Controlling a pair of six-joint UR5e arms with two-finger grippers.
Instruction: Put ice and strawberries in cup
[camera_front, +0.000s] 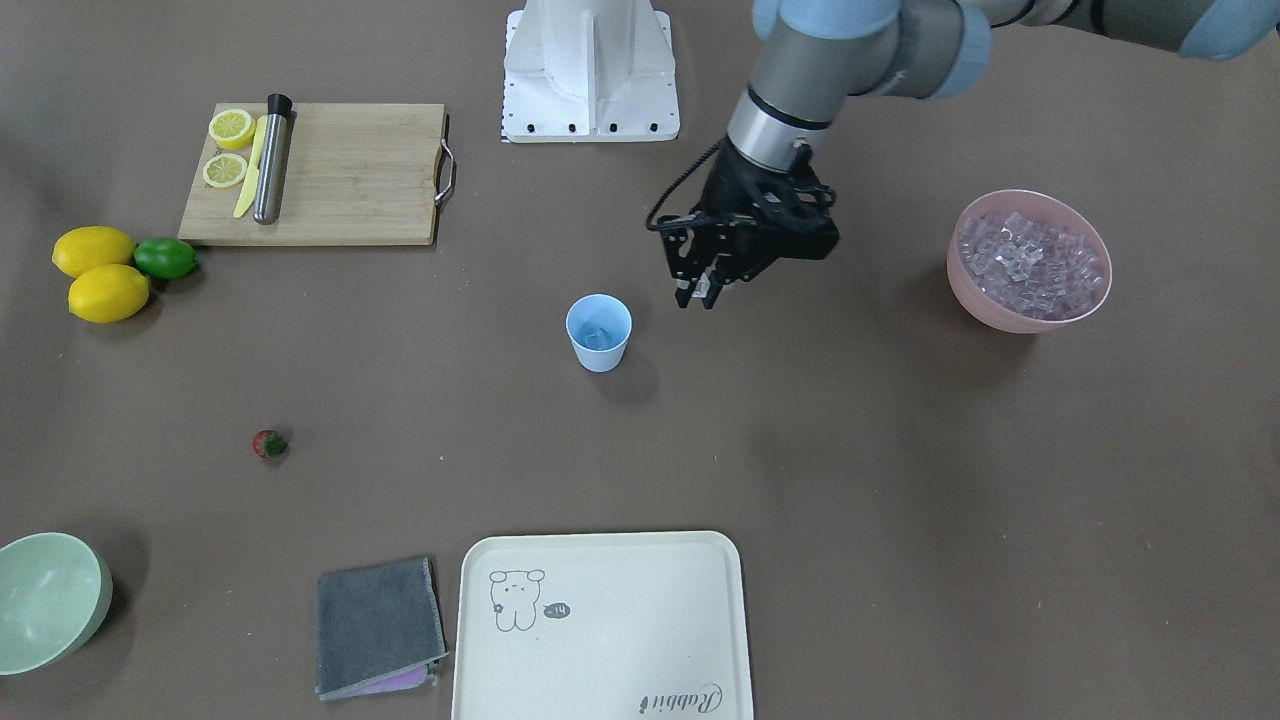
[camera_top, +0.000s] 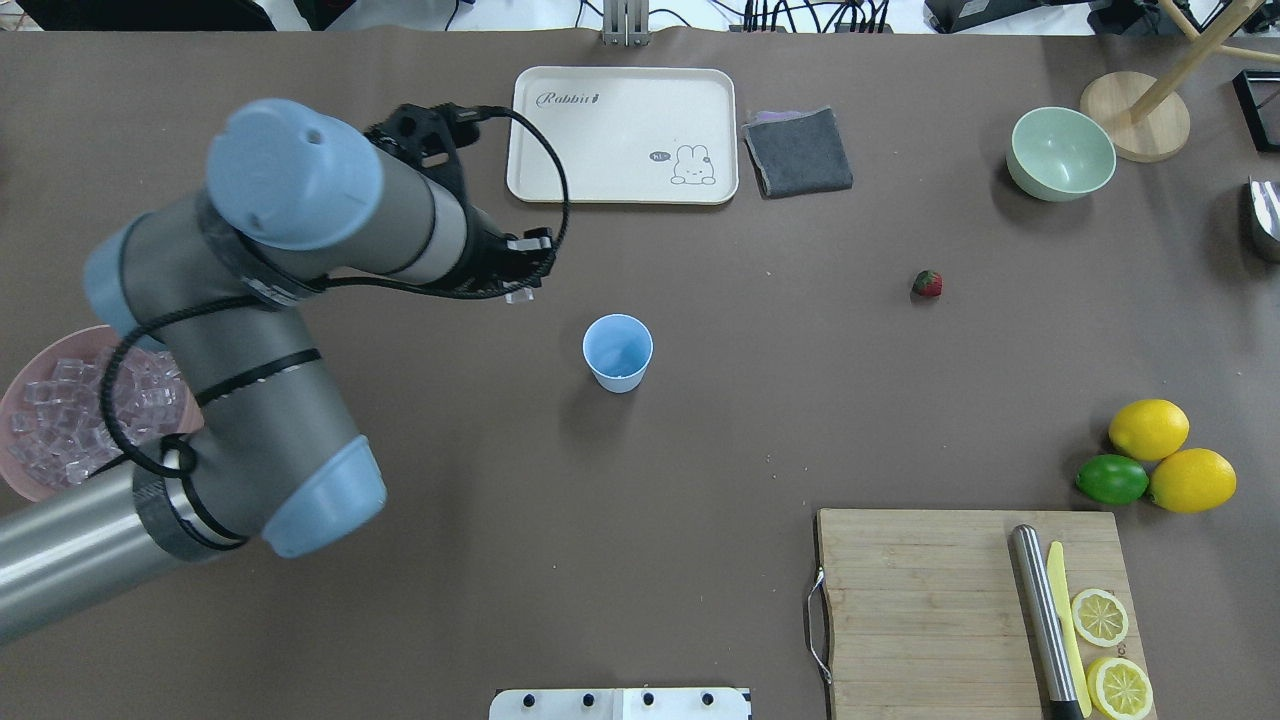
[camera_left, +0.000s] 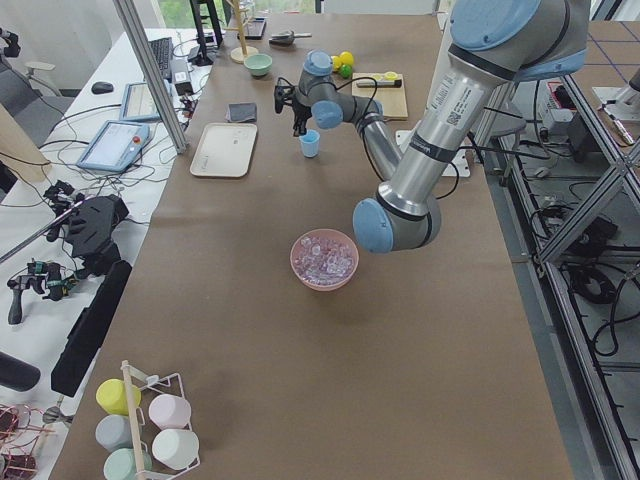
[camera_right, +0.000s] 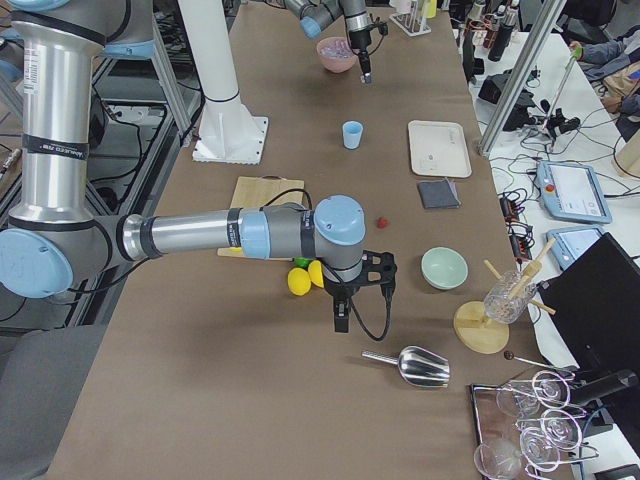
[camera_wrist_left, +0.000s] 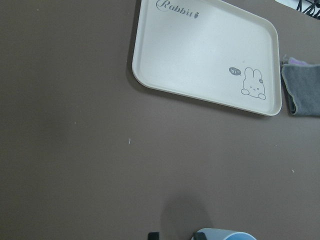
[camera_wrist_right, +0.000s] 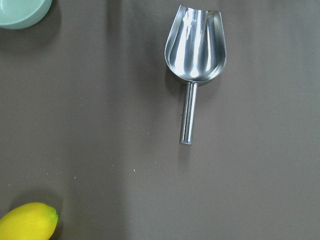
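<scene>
While the left pincer (camera_front: 703, 291) hangs above the table (camera_front: 860, 450) just beside the cup (camera_front: 599, 333) – on the pink bowl's side, not over the rim – its fingers are pressed together on a small clear ice cube (camera_top: 518, 295). The cup stands upright near the middle of the table, and from the front something glassy seems to lie at its bottom. The pink bowl (camera_front: 1000, 305) sits well apart from it, heaped with more ice (camera_front: 1033, 265). The strawberry (camera_front: 269, 443) lies alone on the bare table, well away from the cup on its other side. The right pincer (camera_right: 338, 318) hovers at the far end by the lemons (camera_right: 298, 281), near a metal scoop (camera_wrist_right: 196, 47) – its fingers are wide apart.
</scene>
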